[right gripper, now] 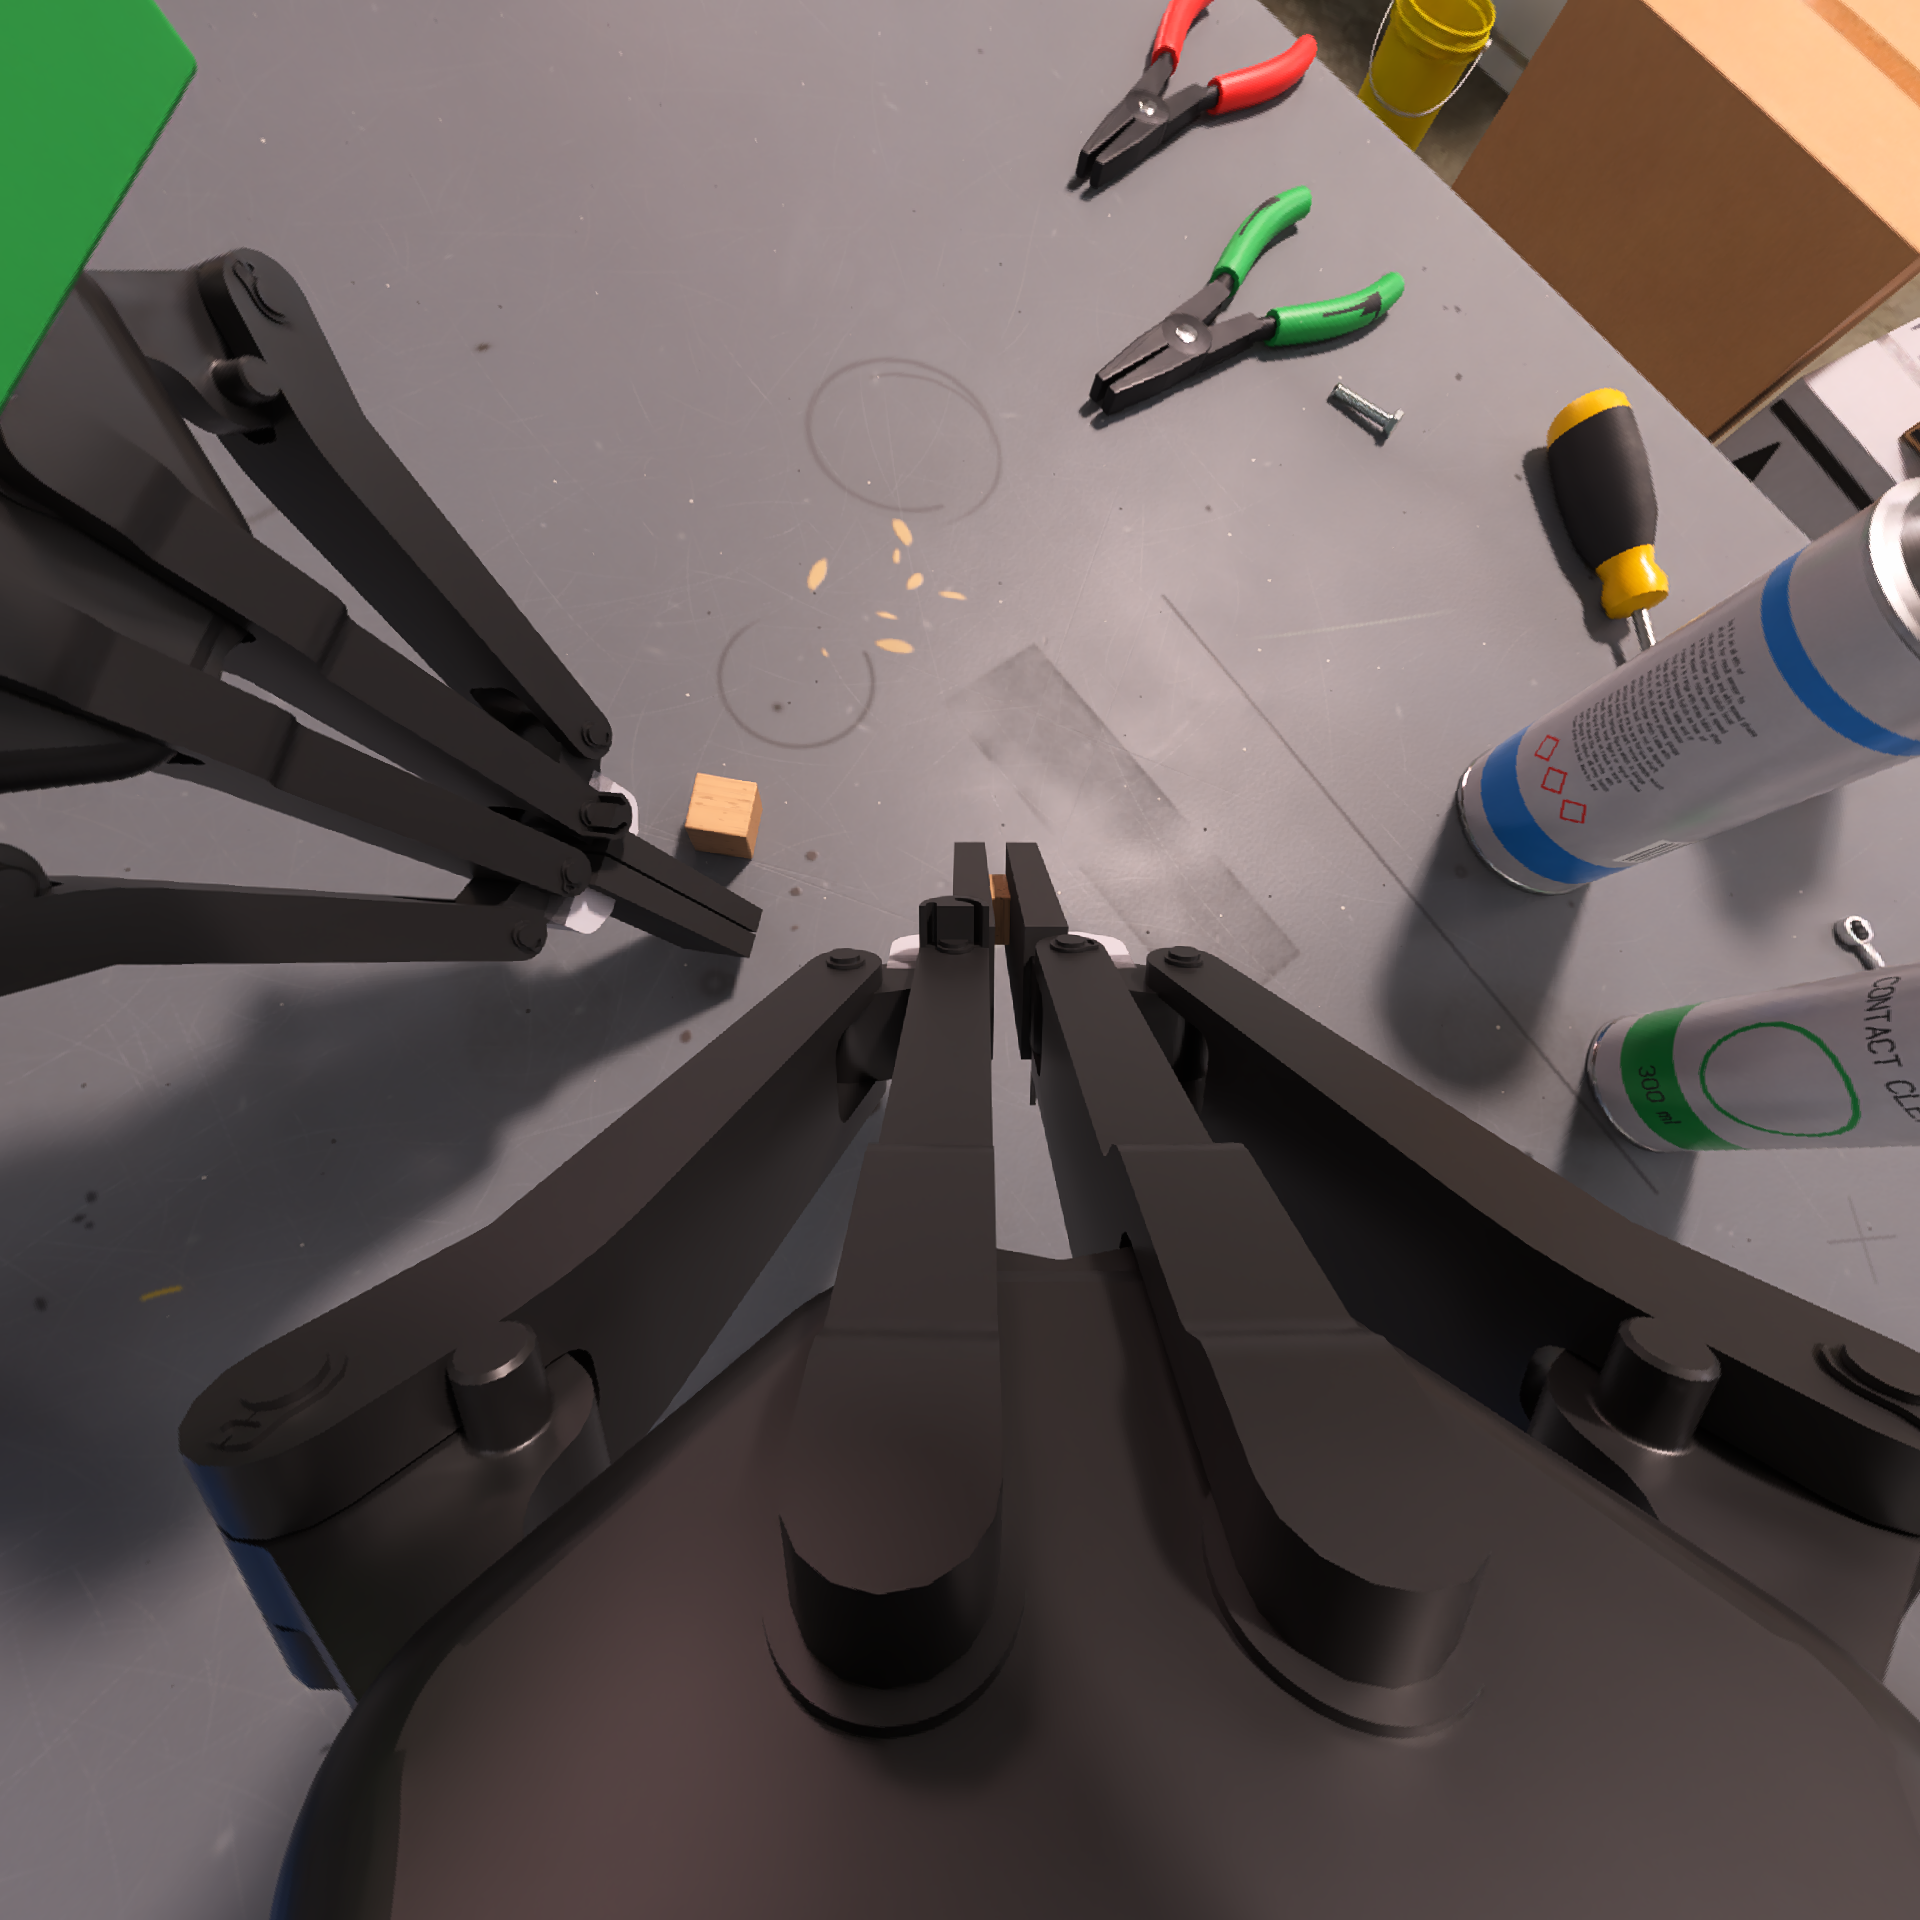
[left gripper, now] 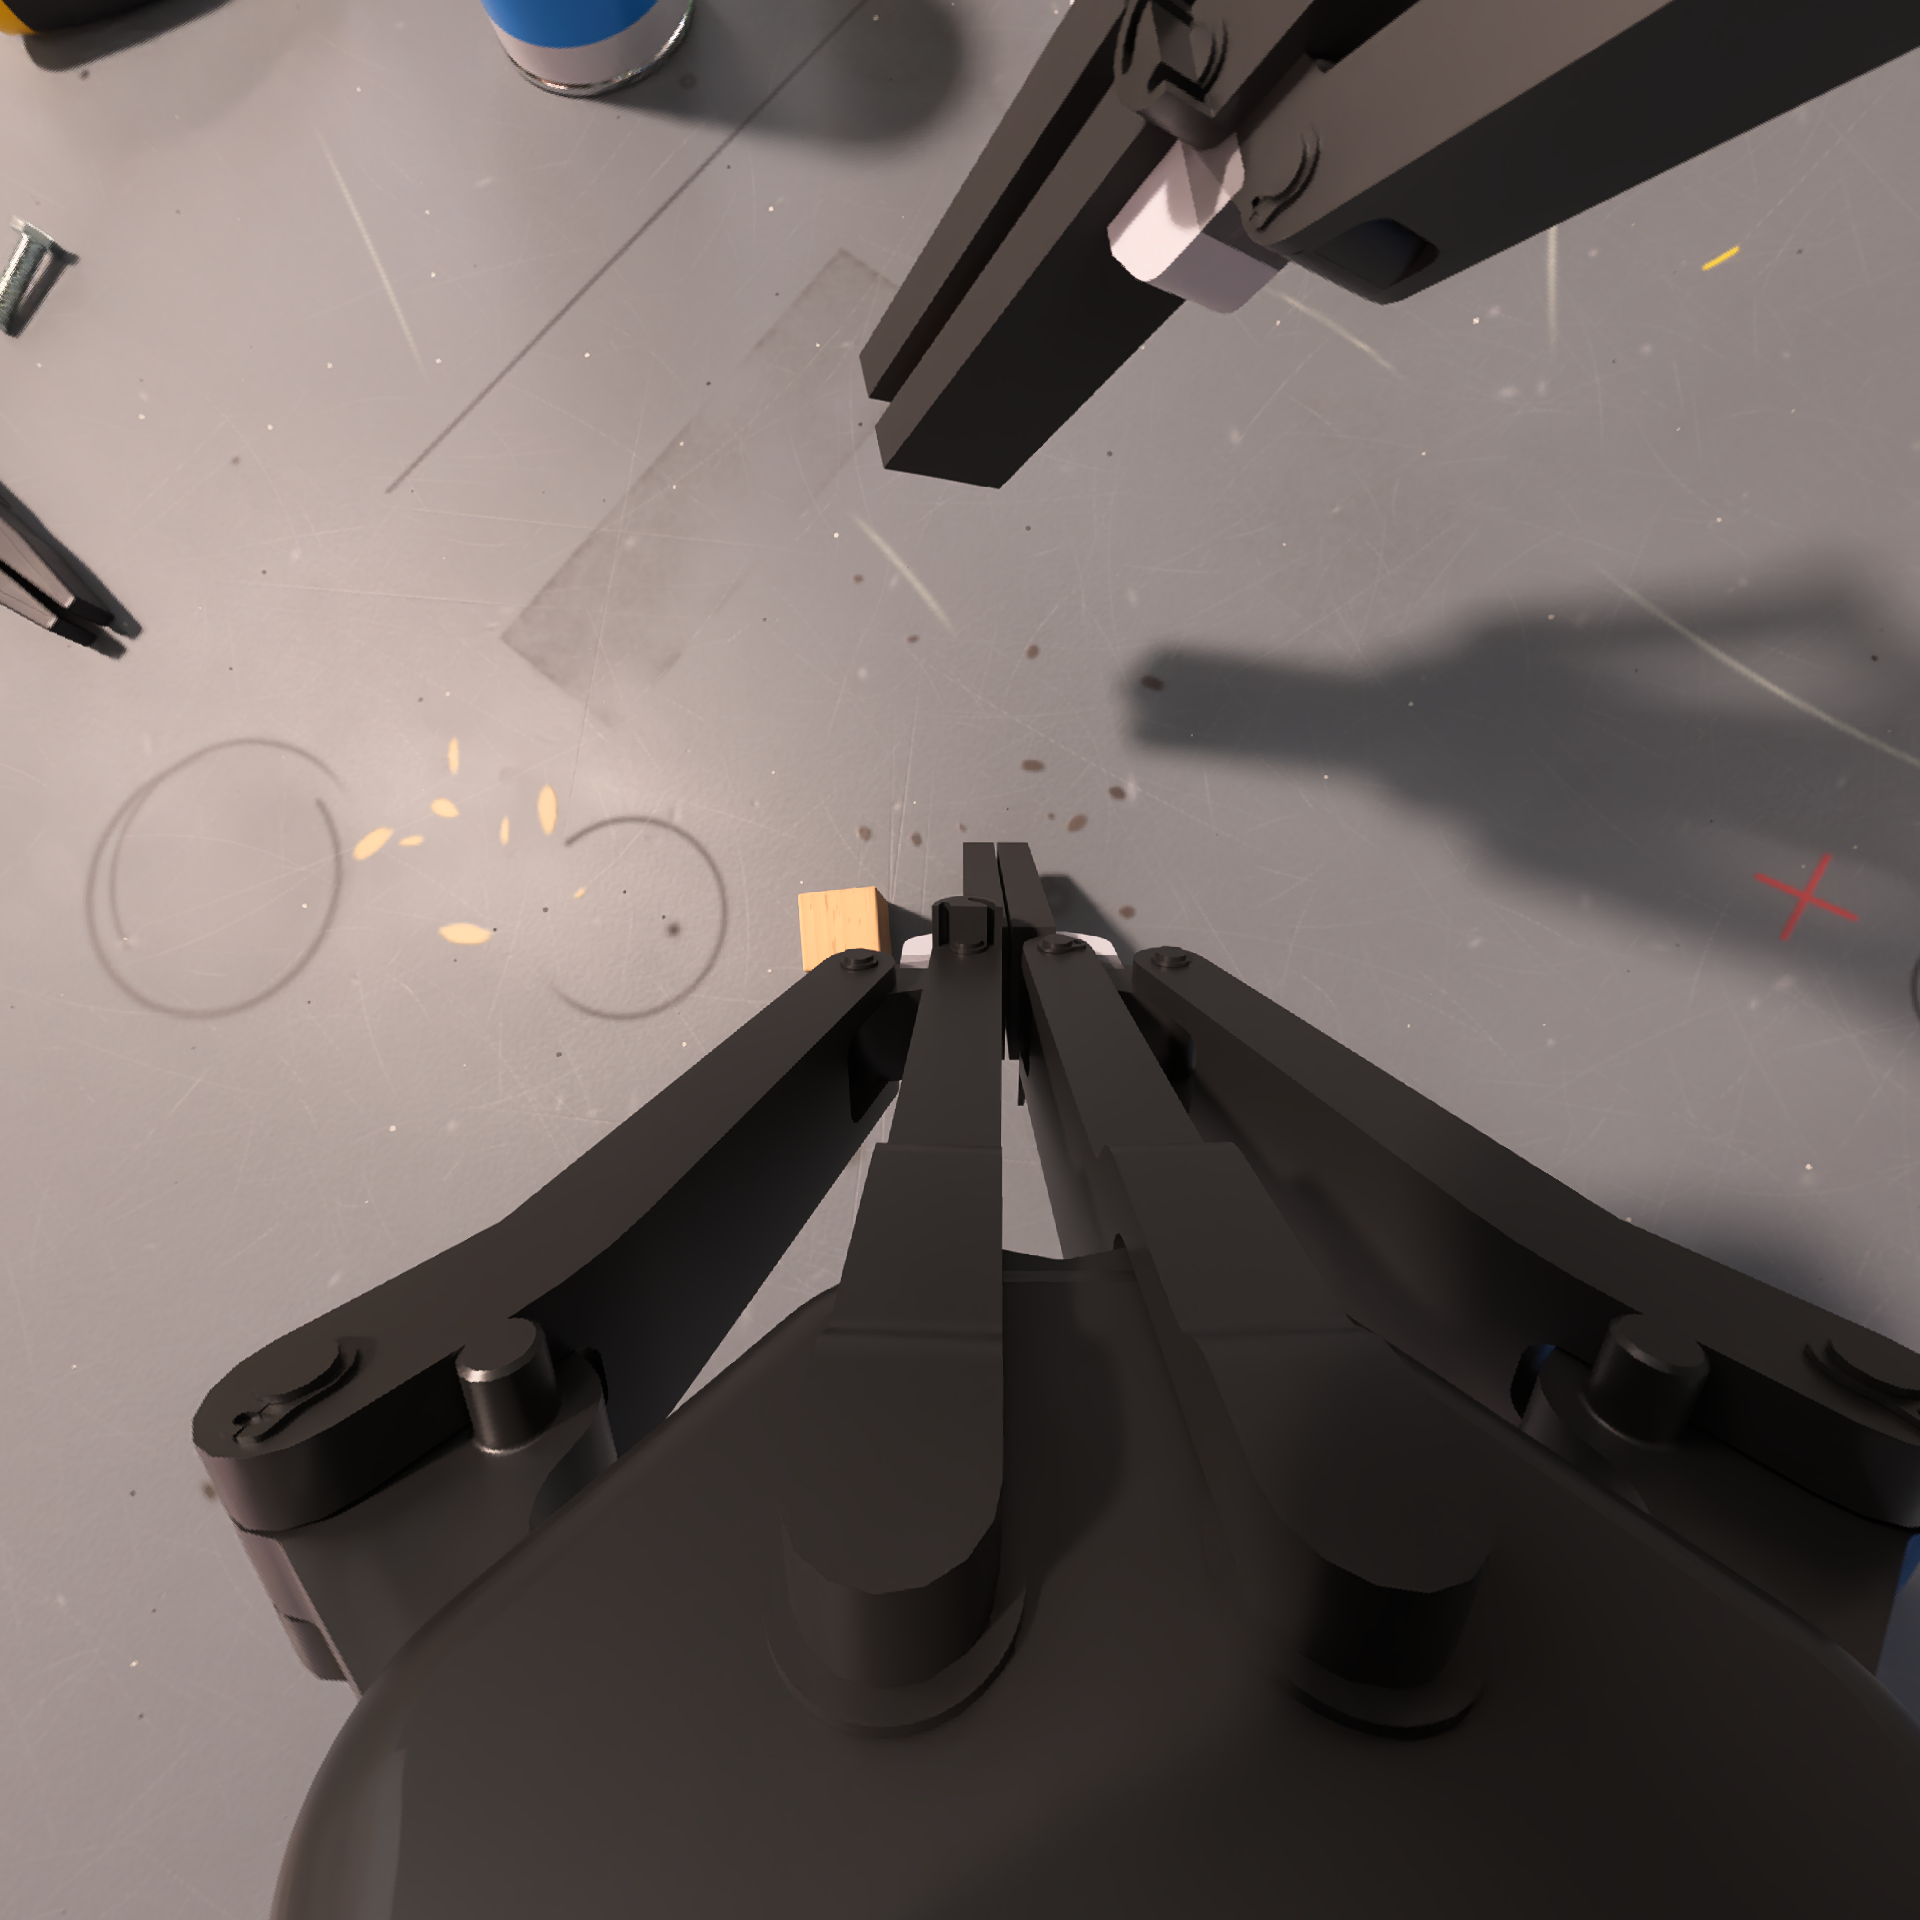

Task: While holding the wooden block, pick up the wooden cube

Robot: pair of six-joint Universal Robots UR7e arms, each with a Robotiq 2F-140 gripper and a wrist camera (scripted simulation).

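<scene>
The wooden cube [left gripper: 840, 928] lies on the grey table [left gripper: 520, 1091], just left of my left gripper [left gripper: 997, 873]. That gripper is shut and empty, its fingers pressed together beside the cube, not around it. In the right wrist view the cube [right gripper: 722, 816] sits just beyond the left gripper [right gripper: 732, 928]. My right gripper [right gripper: 997, 883] is shut on a thin wooden block [right gripper: 1000, 906], of which only a sliver shows between the fingers. The right gripper also shows in the left wrist view [left gripper: 935, 426], held above the table; the block is hidden there.
A blue-banded spray can [right gripper: 1704, 727] and a green-banded can [right gripper: 1766, 1070] lie at the right. Green pliers [right gripper: 1236, 312], red pliers [right gripper: 1195, 94], a bolt [right gripper: 1366, 410] and a screwdriver [right gripper: 1605, 499] lie farther off. A cardboard box [right gripper: 1714, 177] stands beyond the table edge.
</scene>
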